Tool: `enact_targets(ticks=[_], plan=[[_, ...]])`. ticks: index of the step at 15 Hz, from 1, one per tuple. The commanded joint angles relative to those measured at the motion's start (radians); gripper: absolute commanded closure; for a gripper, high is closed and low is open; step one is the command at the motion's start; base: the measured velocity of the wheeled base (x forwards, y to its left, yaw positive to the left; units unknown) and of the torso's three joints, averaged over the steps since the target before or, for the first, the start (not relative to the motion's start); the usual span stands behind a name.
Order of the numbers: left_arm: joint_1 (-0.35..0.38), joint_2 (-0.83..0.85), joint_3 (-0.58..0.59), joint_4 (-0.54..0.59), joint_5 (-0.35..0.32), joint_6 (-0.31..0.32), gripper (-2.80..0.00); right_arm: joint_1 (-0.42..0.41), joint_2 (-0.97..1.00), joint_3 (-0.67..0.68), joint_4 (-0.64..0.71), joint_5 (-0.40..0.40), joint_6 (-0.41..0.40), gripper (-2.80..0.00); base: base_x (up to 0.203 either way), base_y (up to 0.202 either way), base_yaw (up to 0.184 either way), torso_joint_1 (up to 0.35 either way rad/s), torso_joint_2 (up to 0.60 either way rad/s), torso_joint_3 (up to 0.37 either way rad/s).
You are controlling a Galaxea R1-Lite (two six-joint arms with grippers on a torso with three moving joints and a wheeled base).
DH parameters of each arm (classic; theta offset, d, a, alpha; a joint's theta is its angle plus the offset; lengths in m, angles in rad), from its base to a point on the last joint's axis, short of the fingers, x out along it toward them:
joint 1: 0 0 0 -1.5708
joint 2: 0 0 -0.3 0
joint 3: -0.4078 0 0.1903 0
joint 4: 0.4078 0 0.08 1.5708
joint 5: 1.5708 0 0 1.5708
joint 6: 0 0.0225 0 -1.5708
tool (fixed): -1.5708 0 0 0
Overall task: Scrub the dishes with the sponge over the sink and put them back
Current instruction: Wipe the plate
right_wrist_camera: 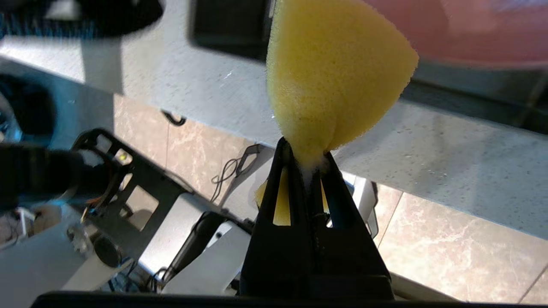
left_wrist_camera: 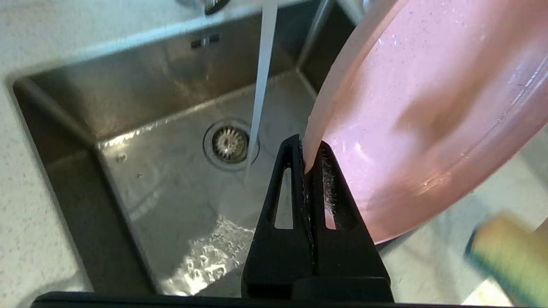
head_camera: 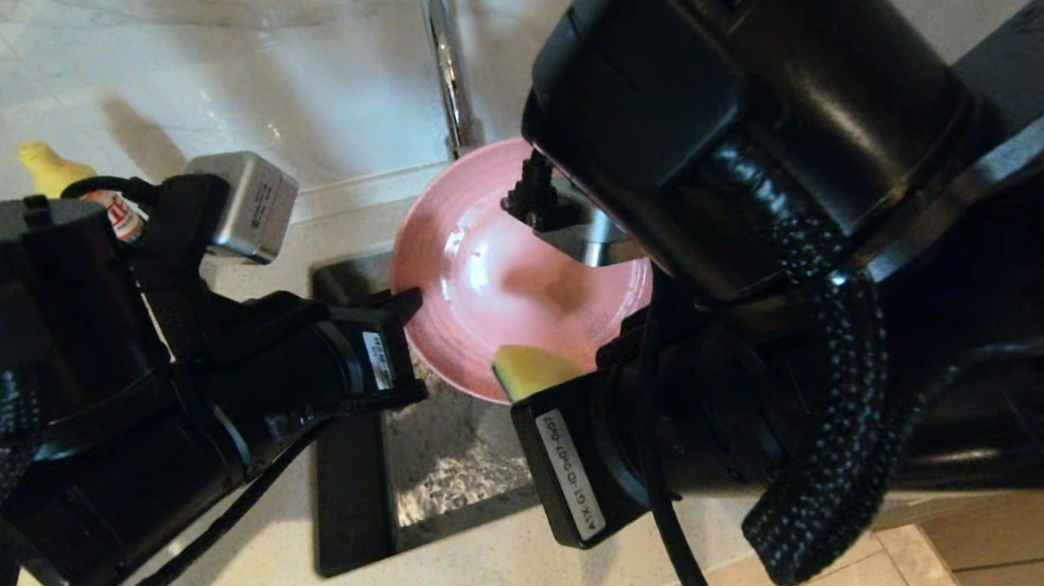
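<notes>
My left gripper (head_camera: 408, 301) (left_wrist_camera: 309, 152) is shut on the rim of the pink plate (head_camera: 503, 280) (left_wrist_camera: 428, 115), holding it tilted above the steel sink (head_camera: 447, 475) (left_wrist_camera: 171, 141). A thin stream of water (left_wrist_camera: 262, 85) runs from the faucet (head_camera: 447, 56) down beside the drain (left_wrist_camera: 230, 143). My right gripper (right_wrist_camera: 305, 156) is shut on the yellow sponge (right_wrist_camera: 334, 77) (head_camera: 533, 366), squeezing it at one end; the sponge sits at the plate's near edge. The sponge (left_wrist_camera: 509, 252) shows blurred in the left wrist view, its green layer visible. Other dishes are out of view.
A pale speckled counter (head_camera: 259, 566) surrounds the sink. A yellow-topped bottle (head_camera: 55, 170) stands at the back left against the marble wall. The right arm (head_camera: 795, 225) fills the right side of the head view. Tiled floor (right_wrist_camera: 462, 239) lies beyond the counter edge.
</notes>
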Motion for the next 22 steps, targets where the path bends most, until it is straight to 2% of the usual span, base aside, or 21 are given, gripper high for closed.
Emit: enact_targets(ticks=[1, 5, 6, 10, 12, 15, 20, 22], plan=[[-0.004, 0.003, 0.035, -0.032, 0.002, 0.003, 0.00, -0.013, 0.001, 0.000, -0.003, -0.022, 0.003, 0.00, 0.000, 0.000, 0.000, 0.000, 0.00, 0.000], [-0.017, 0.007, 0.046, -0.050, 0.004, -0.008, 0.00, -0.020, -0.001, 0.000, -0.034, -0.114, 0.000, 0.00, 0.000, 0.000, 0.000, 0.000, 0.00, 0.000], [-0.017, 0.008, 0.036, -0.060, 0.005, -0.008, 0.00, -0.020, 0.001, 0.000, -0.034, -0.116, -0.001, 0.00, 0.000, 0.000, 0.000, 0.000, 0.00, 0.000], [-0.017, 0.042, 0.013, -0.090, 0.004, -0.001, 0.00, 0.008, -0.004, 0.000, -0.030, -0.098, -0.003, 0.00, 0.000, 0.000, 0.000, 0.000, 0.00, 0.000], [-0.016, 0.067, 0.000, -0.120, 0.008, 0.001, 0.00, 0.022, 0.002, 0.000, -0.025, -0.063, 0.001, 0.00, 0.000, 0.000, 0.000, 0.000, 0.00, 0.000], [-0.015, 0.091, -0.024, -0.139, 0.010, 0.003, 0.00, 0.043, 0.007, 0.000, -0.025, -0.038, 0.027, 0.00, 0.000, 0.000, 0.000, 0.000, 0.00, 0.000], [-0.015, 0.043, -0.018, -0.152, 0.025, 0.003, 0.00, 0.036, 0.021, 0.001, -0.022, -0.038, 0.049, 0.00, 0.000, 0.000, 0.000, 0.000, 0.00, 0.000], [-0.015, 0.013, -0.012, -0.149, 0.023, 0.001, 0.00, 0.003, 0.028, 0.000, -0.029, -0.038, 0.057, 0.00, 0.000, 0.000, 0.000, 0.000, 0.00, 0.000]])
